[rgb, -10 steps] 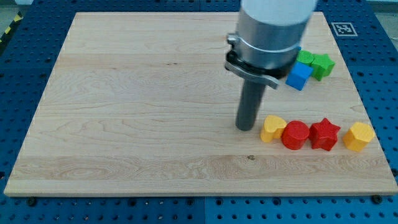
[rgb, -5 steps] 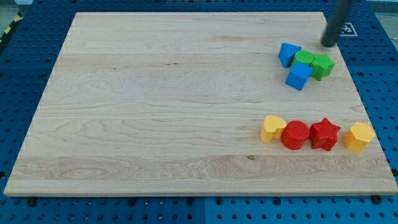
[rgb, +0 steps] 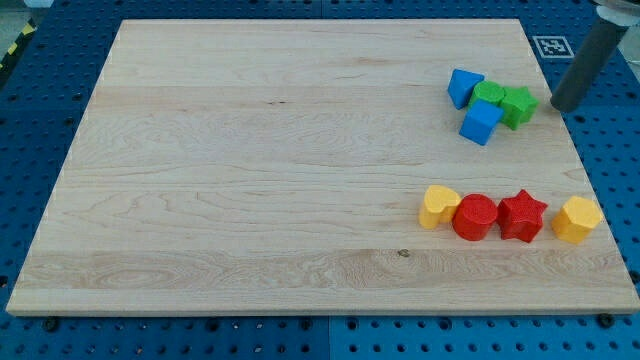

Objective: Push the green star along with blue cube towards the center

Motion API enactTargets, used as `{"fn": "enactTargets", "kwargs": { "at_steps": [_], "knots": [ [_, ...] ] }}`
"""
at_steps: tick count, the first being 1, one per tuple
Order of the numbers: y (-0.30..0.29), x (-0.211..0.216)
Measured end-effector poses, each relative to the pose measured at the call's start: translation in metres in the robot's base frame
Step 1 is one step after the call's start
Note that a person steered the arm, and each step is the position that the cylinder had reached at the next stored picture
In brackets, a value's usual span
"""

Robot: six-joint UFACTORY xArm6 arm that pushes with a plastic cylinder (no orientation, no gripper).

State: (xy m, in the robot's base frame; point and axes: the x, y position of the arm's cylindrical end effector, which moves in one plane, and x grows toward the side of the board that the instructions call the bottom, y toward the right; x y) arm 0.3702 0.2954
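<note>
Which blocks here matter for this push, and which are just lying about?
In play: green star, blue cube, my tip just right of the star.
Idle: blue block, green cylinder, yellow heart, red cylinder, red star, yellow block.

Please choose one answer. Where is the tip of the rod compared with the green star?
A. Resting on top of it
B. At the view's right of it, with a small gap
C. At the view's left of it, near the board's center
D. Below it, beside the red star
B: my tip stands at the view's right of the green star, with a strip of bare board between them.
</note>
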Motion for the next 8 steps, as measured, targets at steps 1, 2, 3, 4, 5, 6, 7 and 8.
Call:
{"fn": "enactTargets", "kwargs": {
  "at_steps": [1,2,3,4,5,6,7,8],
  "knots": [
    [-0.032,0.0],
    [-0.061,0.002],
    [-0.075,0.002],
    [-0.08,0.008],
    [-0.088,0.029],
    [-0.108,0.05],
    [-0.135,0.064],
    [-0.161,0.07]
  ]
}}
